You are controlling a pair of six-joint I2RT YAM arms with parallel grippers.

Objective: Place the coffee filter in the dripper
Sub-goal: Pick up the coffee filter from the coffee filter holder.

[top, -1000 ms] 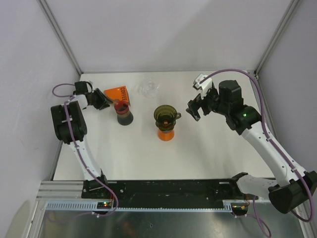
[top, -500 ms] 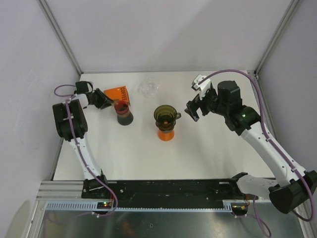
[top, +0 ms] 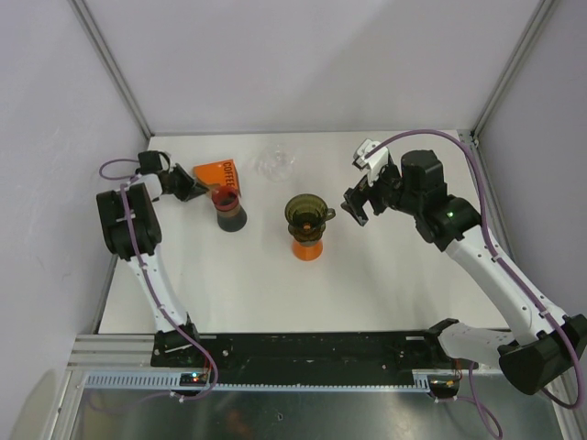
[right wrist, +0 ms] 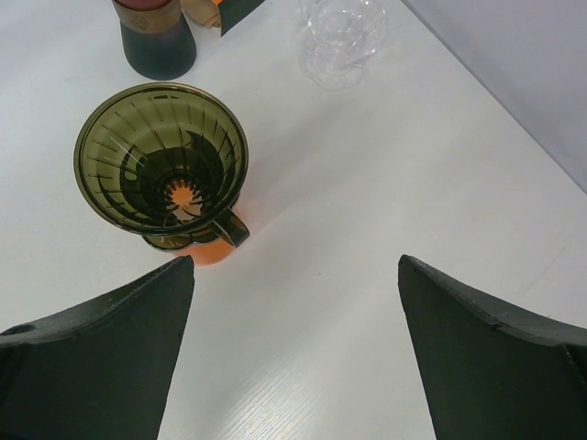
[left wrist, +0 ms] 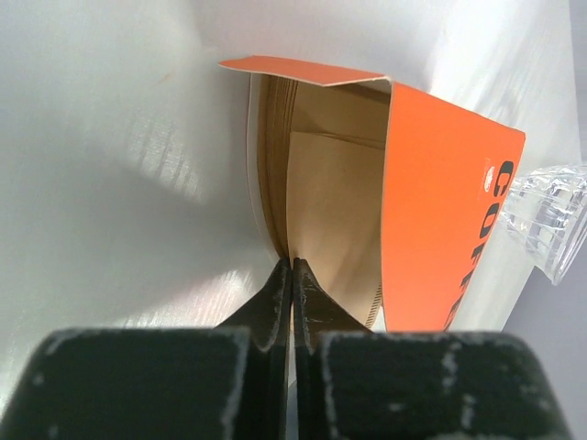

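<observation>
Withdrawing may drag several filters, or none, from the box; left gripper pinched together inside its mouth; right gripper spread, well apart.

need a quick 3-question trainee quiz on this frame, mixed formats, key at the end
1. True or false: the dripper is empty.
2. Fill in: the right gripper has its jaws ___.
3. Where is the left gripper, fingertips shut?
A) at the coffee filters in the open orange filter box
B) inside the dripper
C) against the right gripper

Key: 1 true; 2 open; 3 A.
</observation>
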